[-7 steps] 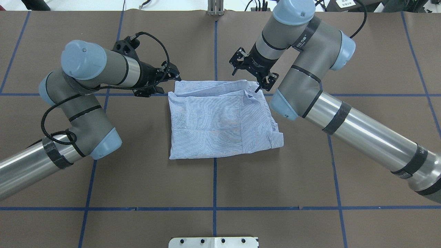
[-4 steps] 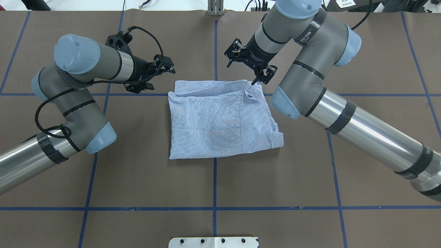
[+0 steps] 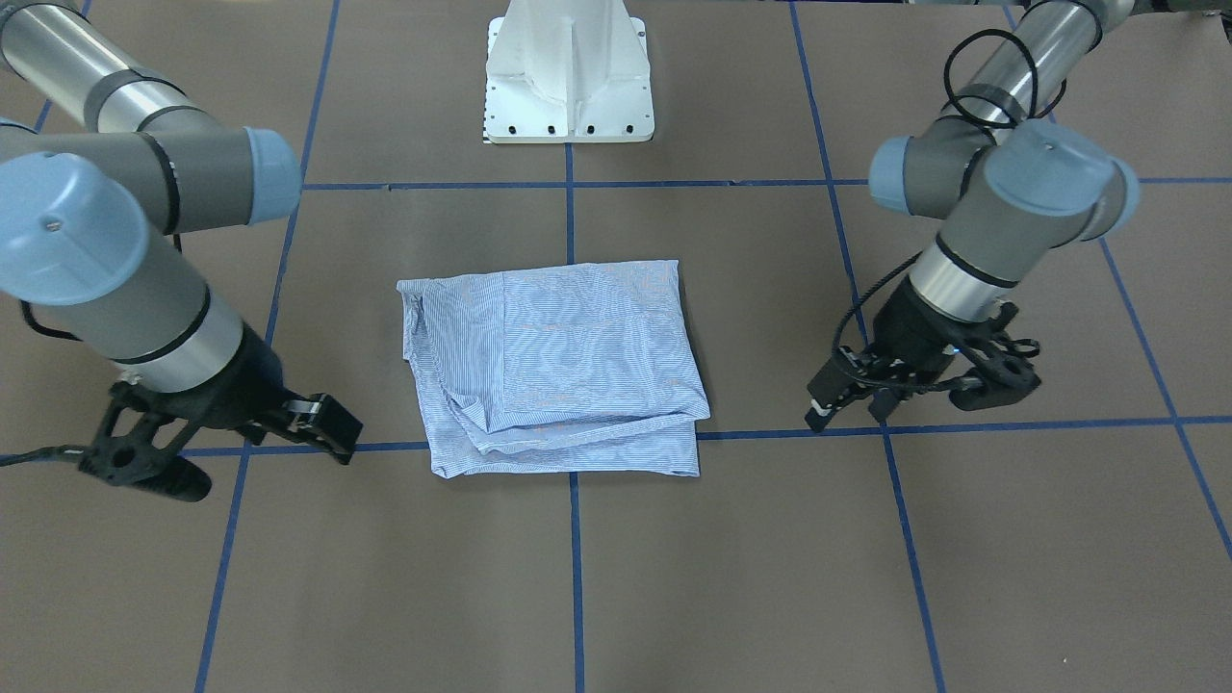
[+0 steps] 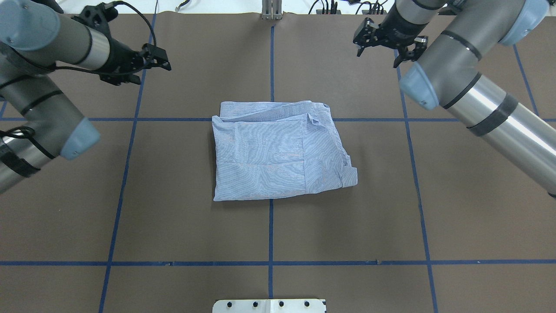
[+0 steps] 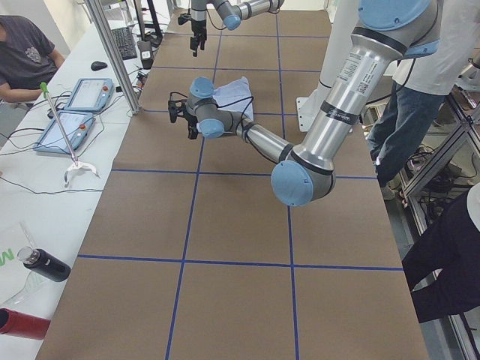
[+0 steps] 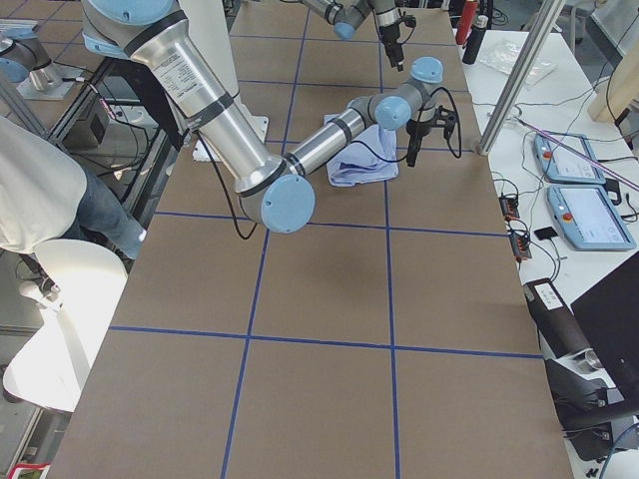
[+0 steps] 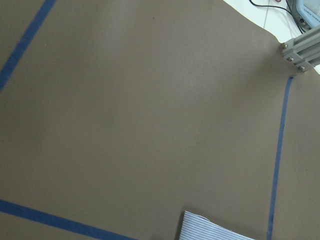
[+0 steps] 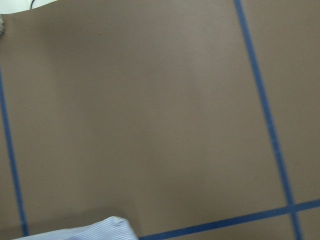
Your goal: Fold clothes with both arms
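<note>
The light blue striped shirt (image 4: 278,150) lies folded into a rough rectangle at the middle of the brown table, with one cuff poking out at its near right corner (image 4: 349,176). Neither gripper touches it. My left gripper (image 4: 154,65) hovers open beyond the shirt's far left, well clear of the cloth. My right gripper (image 4: 378,54) hangs open near the far edge, fingers spread wide and empty. From the front the shirt (image 3: 553,366) sits between the left gripper (image 3: 847,412) and the right gripper (image 3: 318,428). Each wrist view catches only a shirt corner (image 7: 215,230) (image 8: 85,231).
Blue tape lines (image 4: 270,243) grid the brown table cover. The white pedestal base (image 3: 568,87) stands at the robot's side. An aluminium post (image 4: 271,11) rises at the far edge. Beyond that edge a side table holds tablets (image 5: 79,109) and bottles, with people seated and standing around.
Both grippers have drawn away from the shirt's far corners, outward and toward the far table edge. The shirt has stayed as it was.
</note>
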You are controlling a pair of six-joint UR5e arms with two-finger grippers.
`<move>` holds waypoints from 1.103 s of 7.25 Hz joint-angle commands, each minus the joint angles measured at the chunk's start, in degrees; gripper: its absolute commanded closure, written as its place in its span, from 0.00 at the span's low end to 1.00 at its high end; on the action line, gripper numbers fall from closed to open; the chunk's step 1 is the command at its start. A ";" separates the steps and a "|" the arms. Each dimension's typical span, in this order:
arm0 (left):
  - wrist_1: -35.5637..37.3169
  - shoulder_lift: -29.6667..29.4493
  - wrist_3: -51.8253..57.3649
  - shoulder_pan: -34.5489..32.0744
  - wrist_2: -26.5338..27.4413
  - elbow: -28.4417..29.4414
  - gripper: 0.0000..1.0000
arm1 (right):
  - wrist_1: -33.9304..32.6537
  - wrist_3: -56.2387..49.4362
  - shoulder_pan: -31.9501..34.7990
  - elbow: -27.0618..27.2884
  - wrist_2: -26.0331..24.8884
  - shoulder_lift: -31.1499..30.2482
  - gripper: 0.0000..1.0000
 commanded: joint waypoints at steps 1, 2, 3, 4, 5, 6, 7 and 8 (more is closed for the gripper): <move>2.13 4.92 20.92 -9.81 -5.77 0.07 0.01 | -7.57 -27.74 8.47 1.22 0.11 -5.71 0.00; 6.24 5.73 28.24 -13.07 -5.96 -0.45 0.01 | -7.57 -39.26 12.60 1.23 0.11 -9.58 0.00; 7.93 8.26 34.23 -16.75 -5.87 -0.37 0.01 | -7.31 -48.07 15.51 1.14 0.11 -13.63 0.00; 8.04 11.85 42.12 -20.10 -6.05 -0.72 0.01 | -6.87 -56.25 18.59 1.14 0.20 -17.23 0.00; 7.34 16.50 48.29 -22.22 -7.18 -1.24 0.01 | -6.96 -63.21 21.92 1.23 1.24 -20.75 0.00; 7.25 21.16 56.27 -24.07 -10.15 -2.64 0.01 | -6.70 -67.28 24.22 1.31 4.47 -24.70 0.00; 7.68 23.64 57.22 -25.83 -12.09 -5.44 0.01 | -6.69 -68.02 26.77 2.01 7.98 -26.22 0.00; 7.17 25.93 56.79 -25.93 -12.11 -6.68 0.01 | -6.78 -68.20 26.79 2.45 8.28 -27.37 0.00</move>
